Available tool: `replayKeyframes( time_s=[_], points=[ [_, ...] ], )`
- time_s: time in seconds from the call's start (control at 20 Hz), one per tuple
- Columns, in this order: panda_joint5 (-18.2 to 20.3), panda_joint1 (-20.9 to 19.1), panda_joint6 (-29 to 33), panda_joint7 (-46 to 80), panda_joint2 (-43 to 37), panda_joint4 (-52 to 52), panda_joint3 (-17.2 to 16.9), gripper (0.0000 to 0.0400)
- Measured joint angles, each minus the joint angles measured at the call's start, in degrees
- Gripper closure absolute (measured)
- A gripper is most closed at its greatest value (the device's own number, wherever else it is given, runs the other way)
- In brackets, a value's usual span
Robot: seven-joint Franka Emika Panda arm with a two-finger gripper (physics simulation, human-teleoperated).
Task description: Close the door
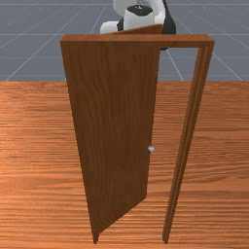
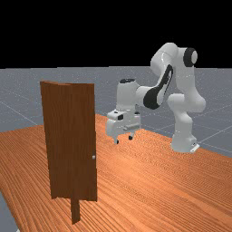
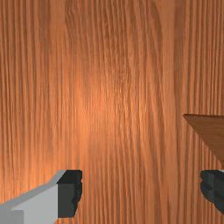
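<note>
fingers (image 3: 70,193) spread wide on the gripper (image 2: 123,140); the door (image 1: 112,126) stands ajar in its frame (image 1: 136,42).

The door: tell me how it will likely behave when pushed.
The door should swing rather than tip, as its edge at the front view's left meets the frame. It is likely stiff, being one flat wooden panel. Pushing by the knob, far from that edge, would probably turn it most easily.
</note>
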Motion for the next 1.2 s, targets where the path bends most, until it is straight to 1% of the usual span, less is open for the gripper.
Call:
replayKeyframes(
  time_s=[0.15, 0.2, 0.4, 0.7, 0.85, 1.05, 1.1, 1.2],
  points=[
    [-1.88, 0.5, -0.15, 1.55, 0.16, 0.08, -0.35, 0.0],
    [-1.93, 0.55, -0.15, 1.66, 0.17, 0.09, -0.34, 0.0],
    [-0.92, 0.4, 0.04, 0.9, 0.24, 0.11, -0.09, 0.0],
    [-1.4, 0.46, 0.2, 1.07, -0.22, -0.58, -0.23, 0.0],
    [-0.65, 0.12, 0.38, -0.13, -0.24, -0.67, -0.09, 0.0],
    [-0.65, 0.03, 0.74, -1.31, -0.97, -1.74, 0.09, 0.0],
    [-2.94, 0.82, 0.3, 2.26, -0.85, -1.49, -0.39, 0.0],
    [-2.97, 1.1, 0.26, 2.73, -0.79, -1.4, -0.22, 0.0]
  ],
)
